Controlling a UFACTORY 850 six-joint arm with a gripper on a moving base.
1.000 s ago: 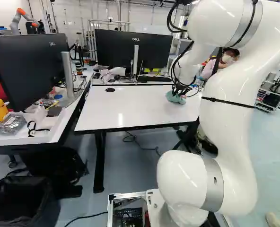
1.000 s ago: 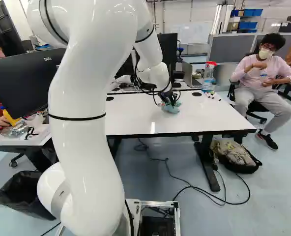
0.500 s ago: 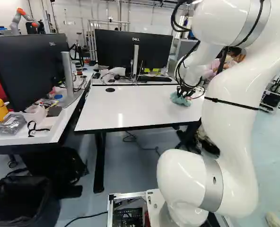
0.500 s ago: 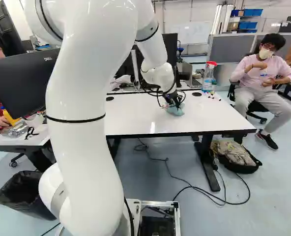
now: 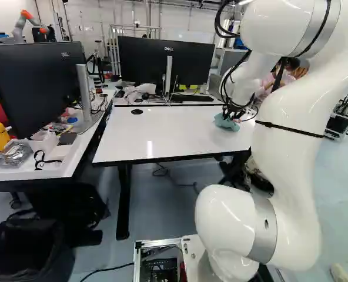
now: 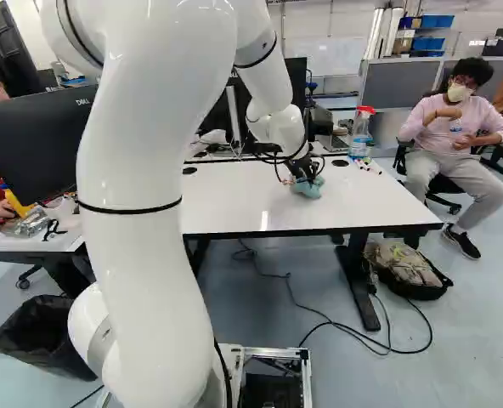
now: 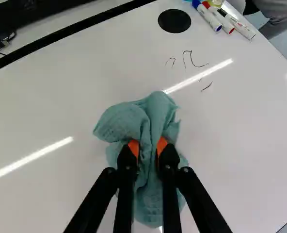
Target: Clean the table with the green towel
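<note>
In the right base view my gripper [image 6: 306, 174] is low over the right part of the white table [image 6: 226, 200], with the green towel [image 6: 309, 188] under it. The wrist view shows the gripper [image 7: 148, 148] shut on the towel [image 7: 155, 109], a bunched fold pinched between the orange pads. The towel's lower part spreads around the fingers against the table top [image 7: 51, 107]. Thin dark pen marks [image 7: 196, 62] lie on the table ahead of the towel, towards the markers.
Several markers [image 7: 235, 24] lie beside a round black cable cover [image 7: 174, 21]. A spray bottle [image 6: 360, 132] stands behind them. Monitors [image 5: 165, 61] stand at the back; another robot [image 5: 30, 23] is far off. A backpack [image 6: 407, 268] lies beside the table leg.
The arm has moved to the right across the table, carrying the towel along in the gripper. The base has stayed put.
</note>
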